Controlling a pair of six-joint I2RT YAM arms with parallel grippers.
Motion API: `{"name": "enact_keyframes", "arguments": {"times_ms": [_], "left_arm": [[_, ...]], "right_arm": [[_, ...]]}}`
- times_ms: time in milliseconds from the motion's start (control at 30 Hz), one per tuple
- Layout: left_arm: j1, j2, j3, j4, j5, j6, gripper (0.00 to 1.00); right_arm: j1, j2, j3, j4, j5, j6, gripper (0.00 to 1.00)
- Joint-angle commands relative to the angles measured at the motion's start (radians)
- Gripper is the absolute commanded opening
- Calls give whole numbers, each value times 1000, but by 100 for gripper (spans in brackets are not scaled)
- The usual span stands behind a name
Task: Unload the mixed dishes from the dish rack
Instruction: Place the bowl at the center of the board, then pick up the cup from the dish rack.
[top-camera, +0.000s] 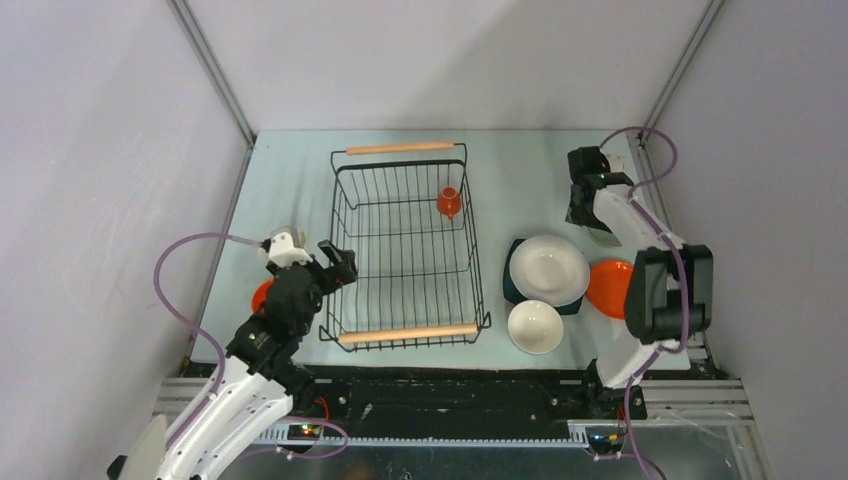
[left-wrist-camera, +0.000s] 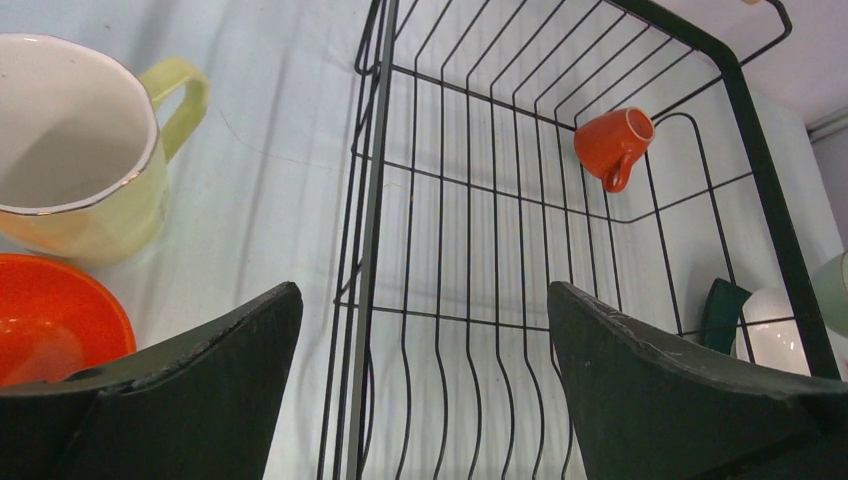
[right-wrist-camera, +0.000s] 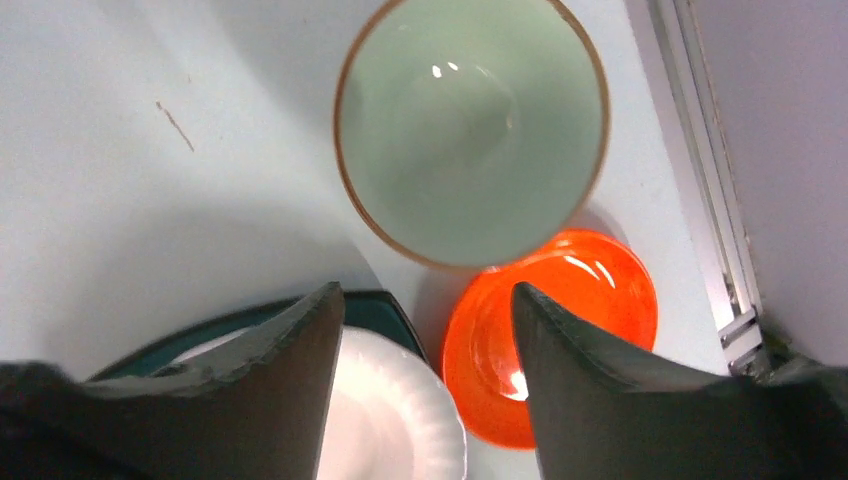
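A black wire dish rack (top-camera: 400, 262) stands in the middle of the pale desk (top-camera: 290, 180), seen from above, with one dish left inside it: a small orange cup (top-camera: 449, 202), tipped over near the rack's right wall at about 1 o'clock from the rack's centre.

The left gripper (top-camera: 338, 263) hangs at the rack's left wall, about 9 o'clock from the rack's centre, its fingers spread wide and holding nothing. In the left wrist view the rack's left wall runs up between the fingers, and the cup lies well apart from them at 1 o'clock, its handle pointing down. Outside the rack at 10 o'clock in that view stands a pale yellow mug (left-wrist-camera: 70, 160); an orange bowl (left-wrist-camera: 50, 315) sits just beside it at 9 o'clock.

The right gripper (right-wrist-camera: 425, 295) hovers over the far-right part of the desk, its fingers parted and gripping nothing. In the right wrist view a pale green bowl (right-wrist-camera: 470, 130) sits upright on the desk at 12 o'clock, just beyond the fingertips and clear of them. An orange plate (top-camera: 607, 287) lies just beside that bowl. To the plate's 9 o'clock in the overhead view, a wide white bowl (top-camera: 548, 268) rests on a dark teal square plate (top-camera: 510, 287); a smaller white bowl (top-camera: 534, 326) stands at 6 o'clock from that pair
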Motion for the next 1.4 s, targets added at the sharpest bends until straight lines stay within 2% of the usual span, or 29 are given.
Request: {"name": "enact_keyframes", "arguments": {"times_ms": [0, 33, 100, 400, 633, 767, 1000, 1167, 1367], "left_arm": [[5, 30, 31, 31, 54, 13, 100], [6, 38, 40, 35, 77, 21, 100], [5, 60, 63, 37, 102, 31, 100], [4, 266, 218, 114, 281, 71, 100], [-29, 641, 404, 161, 266, 72, 100], [-70, 823, 529, 200, 241, 93, 100], [-113, 1115, 747, 190, 172, 83, 99], [-127, 1234, 822, 237, 112, 78, 95], [-127, 1346, 902, 251, 116, 91, 91]], "right_arm": [[12, -219, -70, 14, 16, 133, 80], [16, -256, -106, 40, 8, 145, 92], [33, -363, -171, 85, -27, 178, 99], [62, -805, -435, 172, -176, 196, 99], [75, -1071, -622, 203, -317, 226, 100], [86, -1149, -649, 202, -352, 231, 99], [96, -1188, -678, 223, -369, 225, 100], [96, -1195, -689, 233, -401, 220, 100], [96, -1233, -698, 241, -418, 226, 100]]}}
